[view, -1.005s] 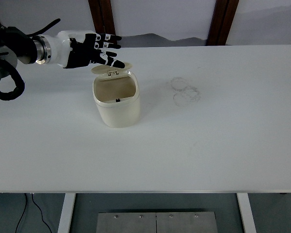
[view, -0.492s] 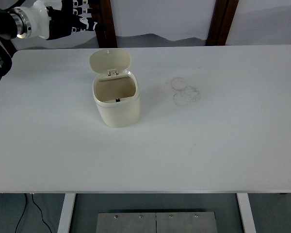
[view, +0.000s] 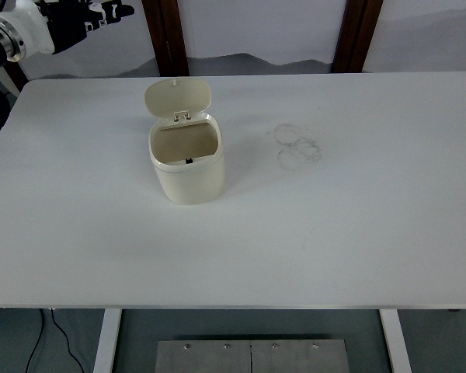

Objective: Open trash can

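A wide white table is being viewed steeply from above, with a pale wall and two dark wooden posts being shown behind its far edge. Below the near edge, white table legs, a grey metal plate on the floor and a dark cable at about 7 o'clock are being seen.

A small cream trash can is being shown standing upright on the table, left of centre, toward 10 o'clock from the middle of the picture. Its lid is being held up on its hinge at the can's far rim, tilted back toward 12 o'clock, so the brownish inside of the can is being exposed. Nothing is being seen touching the can.

To the can's 3 o'clock, well apart from it, faint grey ring marks are being seen on the table surface.

The left hand is being shown at the top-left corner, at about 10 o'clock from the can and well apart from it, off the table's edge. Its black fingers are being held out loosely and nothing is being grasped.
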You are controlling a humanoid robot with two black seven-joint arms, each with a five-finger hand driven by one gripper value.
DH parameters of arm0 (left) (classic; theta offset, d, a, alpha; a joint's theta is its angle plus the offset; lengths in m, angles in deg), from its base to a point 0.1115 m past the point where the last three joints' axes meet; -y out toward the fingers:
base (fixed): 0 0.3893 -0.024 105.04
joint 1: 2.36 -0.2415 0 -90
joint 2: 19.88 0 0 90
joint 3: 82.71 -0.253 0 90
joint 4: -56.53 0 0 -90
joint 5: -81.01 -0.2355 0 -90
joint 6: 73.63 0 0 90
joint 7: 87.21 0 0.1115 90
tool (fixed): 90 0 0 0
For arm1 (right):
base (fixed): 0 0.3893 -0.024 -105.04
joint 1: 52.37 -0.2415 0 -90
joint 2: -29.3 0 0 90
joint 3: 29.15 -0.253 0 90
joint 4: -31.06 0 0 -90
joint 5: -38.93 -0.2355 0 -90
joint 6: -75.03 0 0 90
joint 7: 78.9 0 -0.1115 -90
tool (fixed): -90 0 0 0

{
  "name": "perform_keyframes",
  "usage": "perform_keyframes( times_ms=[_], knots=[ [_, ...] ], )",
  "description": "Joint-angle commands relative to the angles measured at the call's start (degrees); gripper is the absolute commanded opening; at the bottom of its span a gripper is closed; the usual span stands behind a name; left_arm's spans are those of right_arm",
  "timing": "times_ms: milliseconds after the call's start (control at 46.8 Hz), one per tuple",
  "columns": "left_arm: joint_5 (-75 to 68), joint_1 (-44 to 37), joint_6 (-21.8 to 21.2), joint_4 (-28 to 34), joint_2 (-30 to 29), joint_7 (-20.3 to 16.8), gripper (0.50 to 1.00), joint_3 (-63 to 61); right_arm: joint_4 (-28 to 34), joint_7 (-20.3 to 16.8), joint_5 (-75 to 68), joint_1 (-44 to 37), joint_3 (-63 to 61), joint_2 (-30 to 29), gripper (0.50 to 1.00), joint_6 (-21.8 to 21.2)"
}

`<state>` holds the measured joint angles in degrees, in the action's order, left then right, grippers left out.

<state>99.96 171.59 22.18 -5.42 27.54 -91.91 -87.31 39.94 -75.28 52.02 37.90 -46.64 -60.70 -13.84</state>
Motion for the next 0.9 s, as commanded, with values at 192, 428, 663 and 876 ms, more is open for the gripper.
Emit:
perform_keyframes(
  times_ms=[192,428,663,876],
  knots=[
    [0.12,-10.29,4.38,5.08,-0.05,-0.23,1.000,15.75,0.00,-0.02,0.02,0.00,0.00,0.00,0.995,0.01],
    [0.21,-17.67,7.28,9.12,0.56,-0.23,1.000,24.55,0.00,-0.02,0.02,0.00,0.00,0.00,0.995,0.01],
    [0.65,-23.12,7.29,11.41,2.06,-0.40,1.000,28.94,0.00,-0.02,0.01,0.00,0.00,0.00,0.995,0.01],
    [0.74,-26.64,7.37,13.87,3.02,-3.92,1.000,31.67,0.00,-0.02,-0.07,0.00,0.00,0.00,0.995,0.01]
  ],
)
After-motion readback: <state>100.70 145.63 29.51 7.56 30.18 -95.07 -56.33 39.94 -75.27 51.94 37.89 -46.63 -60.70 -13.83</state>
